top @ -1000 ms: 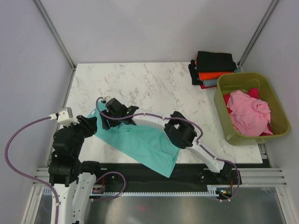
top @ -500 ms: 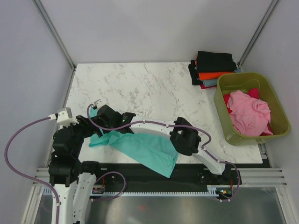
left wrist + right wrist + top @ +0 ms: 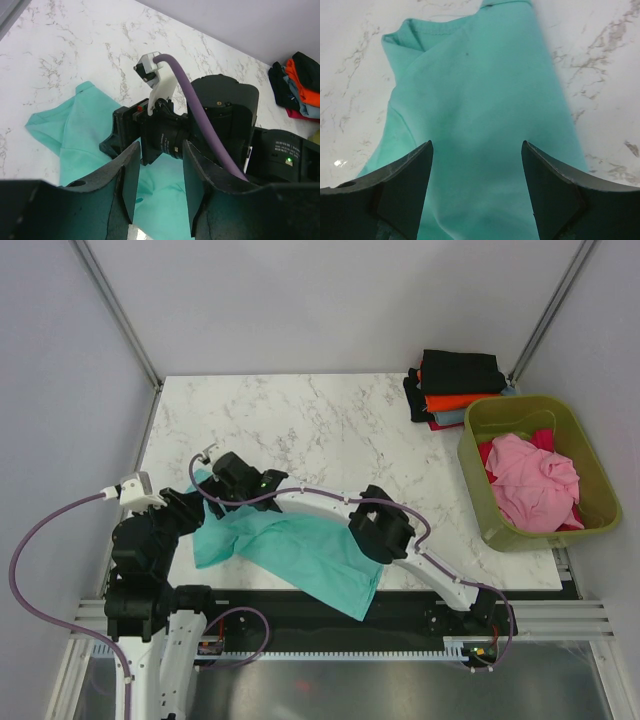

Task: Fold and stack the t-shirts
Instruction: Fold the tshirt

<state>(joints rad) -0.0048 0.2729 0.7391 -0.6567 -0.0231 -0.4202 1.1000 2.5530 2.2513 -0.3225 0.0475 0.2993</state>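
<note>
The left gripper (image 3: 159, 150) is at the table's (image 3: 330, 420) near left corner, fingers half apart, pinching nothing. Its camera sees the right wrist (image 3: 220, 110) close ahead. The teal shirt (image 3: 300, 555) lies along the near edge, one end hanging over. The right camera shows the right gripper (image 3: 476, 150) spread wide above it. From the top, a stack (image 3: 455, 385) sits in the far right corner, beside the tub (image 3: 478, 505).
</note>
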